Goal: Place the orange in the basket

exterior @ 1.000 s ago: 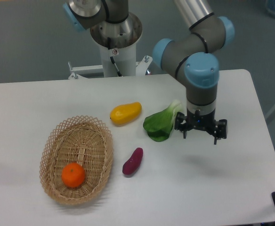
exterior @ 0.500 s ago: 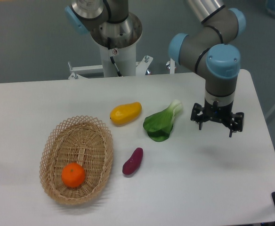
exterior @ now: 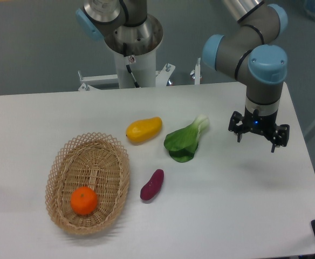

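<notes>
The pincer (exterior: 259,141) hangs above the desk (exterior: 238,205) near its right edge, fingers pointing down and spread apart, released and holding nothing. It is carried by the arm's blue-capped wrist (exterior: 266,65), which reaches in from the far side of the desk.

Toward the middle of the desk, well apart from the pincer, lies a leafy green vegetable (exterior: 185,140). Just left of it lies an elongated yellow fruit (exterior: 144,129); a small purple vegetable (exterior: 152,185) lies nearer the front edge.

The basket (exterior: 62,164) stands toward the front left corner. The orange (exterior: 84,200) rests inside it, in the end nearest the front edge, fully below the lattice rim.

Judged from this layout, the placing is complete and the step in hand is clearing away. Done well, that step keeps the pincer high and on the right side of the desk, so no finger sweeps the vegetable or nudges the basket. The orange sits low on the weave and seems unlikely to roll out unless the basket is knocked.
</notes>
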